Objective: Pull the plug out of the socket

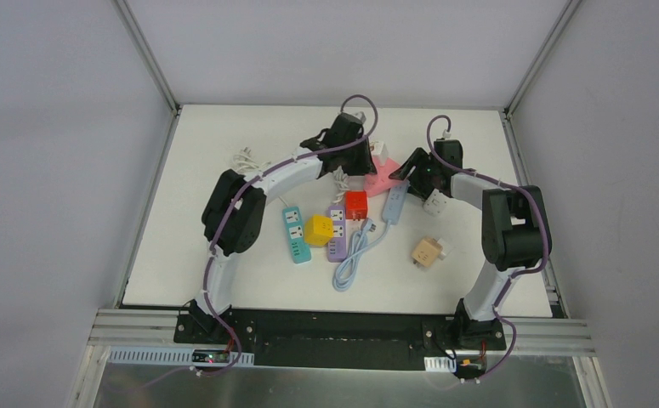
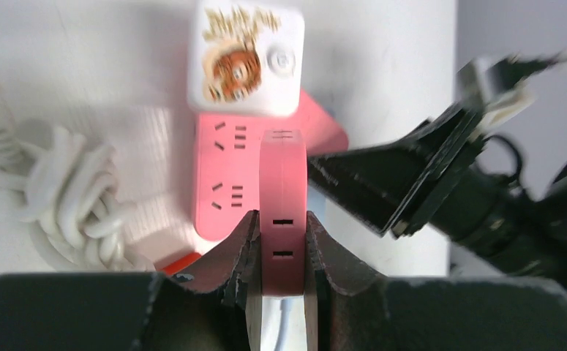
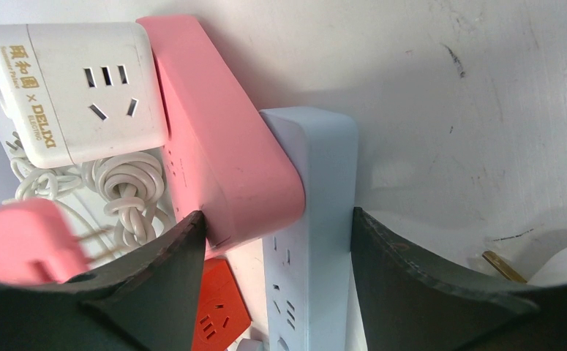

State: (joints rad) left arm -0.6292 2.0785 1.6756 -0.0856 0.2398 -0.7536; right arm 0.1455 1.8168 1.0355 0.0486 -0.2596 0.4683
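Observation:
My left gripper is shut on a pink plug and holds it clear above the pink socket strip. In the right wrist view the plug is blurred at the left, with its prongs bare and out of the strip. My right gripper is open wide and straddles the pink strip's end and a light blue strip. Its left finger touches the pink strip and its right finger is at the blue strip's side. In the top view both grippers, left and right, meet over the pink strip.
A white cube socket and a coiled white cord lie beside the pink strip. A red cube, yellow cube, teal strip, purple strip, blue cable and tan adapter lie nearer the arms.

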